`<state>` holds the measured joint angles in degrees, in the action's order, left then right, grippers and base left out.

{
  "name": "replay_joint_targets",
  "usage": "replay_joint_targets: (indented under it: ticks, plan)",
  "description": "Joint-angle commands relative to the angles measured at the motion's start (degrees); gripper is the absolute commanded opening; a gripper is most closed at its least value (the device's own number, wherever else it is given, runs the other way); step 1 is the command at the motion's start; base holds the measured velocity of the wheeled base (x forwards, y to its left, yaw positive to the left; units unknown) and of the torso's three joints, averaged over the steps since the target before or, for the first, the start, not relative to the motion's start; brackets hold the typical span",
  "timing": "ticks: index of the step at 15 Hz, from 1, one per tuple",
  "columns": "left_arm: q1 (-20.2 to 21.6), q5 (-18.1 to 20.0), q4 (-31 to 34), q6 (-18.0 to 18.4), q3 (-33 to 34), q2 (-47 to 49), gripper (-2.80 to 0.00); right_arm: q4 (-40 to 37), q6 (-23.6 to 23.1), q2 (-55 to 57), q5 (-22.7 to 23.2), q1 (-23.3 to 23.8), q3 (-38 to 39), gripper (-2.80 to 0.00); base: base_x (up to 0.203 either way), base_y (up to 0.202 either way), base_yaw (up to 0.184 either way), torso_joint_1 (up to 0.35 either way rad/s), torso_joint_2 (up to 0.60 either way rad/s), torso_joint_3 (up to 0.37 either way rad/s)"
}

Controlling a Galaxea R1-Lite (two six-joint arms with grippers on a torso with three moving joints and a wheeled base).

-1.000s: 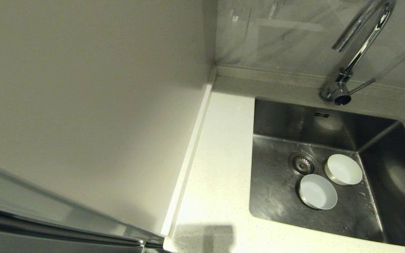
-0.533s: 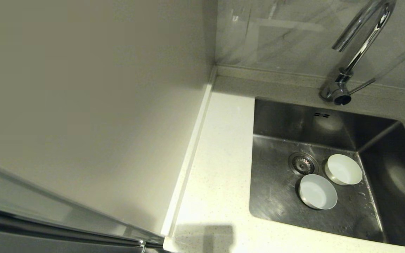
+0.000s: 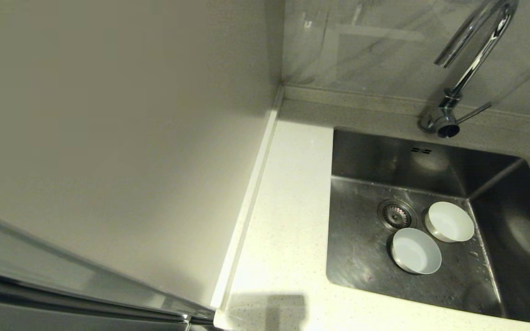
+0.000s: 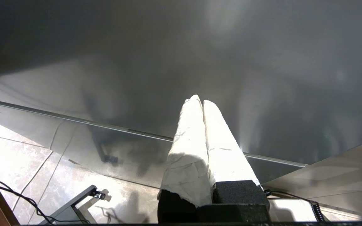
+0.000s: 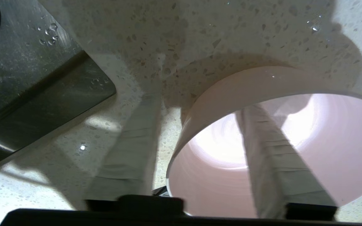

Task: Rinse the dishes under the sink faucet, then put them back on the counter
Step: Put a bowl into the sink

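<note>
The dishes: a white bowl (image 3: 449,221) and pale blue bowl (image 3: 416,251) wait in the sink (image 3: 361,257). The left gripper (image 4: 200,101) hangs pinched together, parked. The right gripper (image 5: 200,103), spread, straddles the pink bowl's (image 5: 325,147) rim on the counter (image 5: 200,37); one dish looks returned.

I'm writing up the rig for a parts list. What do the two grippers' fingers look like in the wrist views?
The left gripper has two long tapering fingers wrapped in creased white tape, on black blocks. The right gripper has the same kind of slim taped fingers, on a black bar. No markings show.
</note>
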<state>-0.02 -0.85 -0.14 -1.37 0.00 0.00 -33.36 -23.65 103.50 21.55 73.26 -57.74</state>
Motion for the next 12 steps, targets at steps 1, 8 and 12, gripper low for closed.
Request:
replay_joint_targets:
  ticks: [1,8,12]
  plan:
    - [0.0,-0.1,0.0,0.0,0.0,-0.2,-2.80,-0.2,-0.2,-0.1,0.1,0.1,0.2,-2.80,0.000,0.000,0.000,0.000,0.00,0.000]
    - [0.0,0.0,0.0,0.0,0.0,-0.2,-2.80,-0.2,-0.2,-1.0,0.1,0.3,0.7,-2.80,0.000,0.000,0.000,0.000,0.00,0.000]
    - [0.0,-0.1,0.0,0.0,0.0,-0.2,-2.80,-0.3,-0.2,-3.6,0.1,0.3,1.6,-2.80,0.000,0.000,0.000,0.000,0.00,0.000]
